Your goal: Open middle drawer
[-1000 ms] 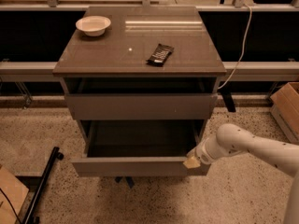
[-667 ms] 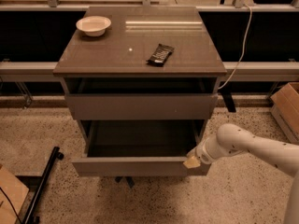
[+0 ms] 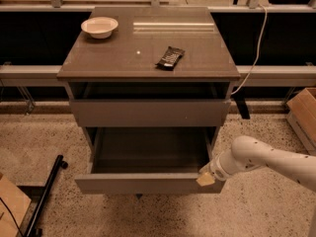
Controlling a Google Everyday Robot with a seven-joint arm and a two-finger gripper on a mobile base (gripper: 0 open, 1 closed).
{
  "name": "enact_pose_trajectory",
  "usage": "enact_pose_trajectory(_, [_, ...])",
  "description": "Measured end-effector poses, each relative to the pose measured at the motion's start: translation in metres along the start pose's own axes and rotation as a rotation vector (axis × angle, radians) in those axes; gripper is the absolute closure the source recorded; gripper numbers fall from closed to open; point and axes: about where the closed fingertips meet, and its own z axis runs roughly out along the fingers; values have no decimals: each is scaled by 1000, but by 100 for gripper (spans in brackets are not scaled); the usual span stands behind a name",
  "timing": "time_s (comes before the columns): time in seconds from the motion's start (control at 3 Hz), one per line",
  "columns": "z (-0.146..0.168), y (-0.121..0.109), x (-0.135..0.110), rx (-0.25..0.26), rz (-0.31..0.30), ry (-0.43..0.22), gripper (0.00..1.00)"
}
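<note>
Here the end effector touches the middle drawer front.

The grey-brown middle drawer is free from above, save the tan-tipped gripper at its right front corner and the flat top drawer front over its rear.

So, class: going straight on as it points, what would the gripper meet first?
Probably the middle drawer: the gripper points at the right end of its pulled-out front panel and seems to be against it, though depth is unclear.
</note>
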Motion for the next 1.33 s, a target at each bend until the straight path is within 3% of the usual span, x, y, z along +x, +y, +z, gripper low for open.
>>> enact_pose_trajectory(0.33, [-7, 15, 23, -1, 32, 43, 100])
enact_pose_trajectory(0.67, [-7, 14, 22, -1, 32, 43, 100])
enact_pose_trajectory(1.0, [-5, 15, 22, -4, 32, 44, 83])
enact_pose_trajectory(1.33, [-3, 16, 22, -7, 31, 45, 60])
